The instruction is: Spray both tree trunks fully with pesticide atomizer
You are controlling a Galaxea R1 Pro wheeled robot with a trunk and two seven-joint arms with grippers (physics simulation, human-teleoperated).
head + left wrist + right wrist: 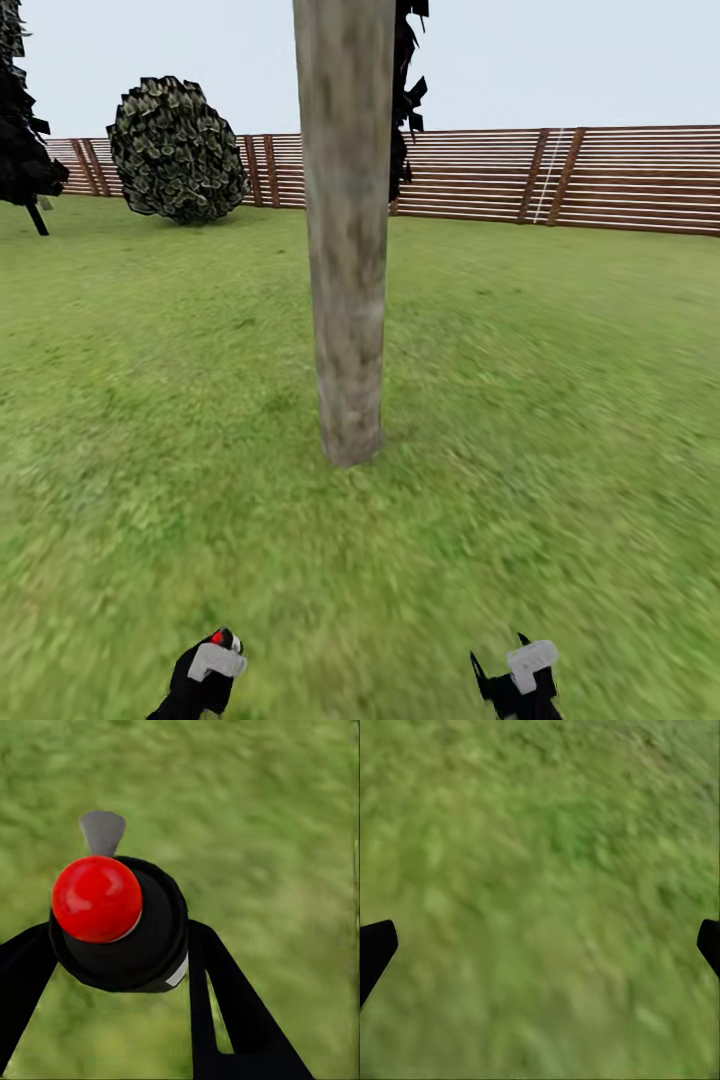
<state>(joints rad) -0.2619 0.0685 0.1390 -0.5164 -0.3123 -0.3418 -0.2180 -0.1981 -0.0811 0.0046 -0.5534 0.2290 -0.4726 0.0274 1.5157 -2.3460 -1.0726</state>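
A thick grey-brown tree trunk (346, 230) rises straight from the grass just ahead of me, its crown cut off by the picture's upper edge. My left gripper (208, 672) sits low at the near left, shut on the pesticide atomizer (120, 922), a black round body with a red knob and a grey nozzle. In the head view only the atomizer's red top (217, 637) peeks out above the gripper. At the near right my right gripper (520, 680) is open and holds nothing; its two black fingertips (375, 949) stand wide apart over grass.
A brown slatted fence (560, 175) closes the far side of the lawn. A round dark bush (177, 150) stands at the back left, and a black cypress (20, 130) at the far left edge. Grass lies on both sides of the trunk.
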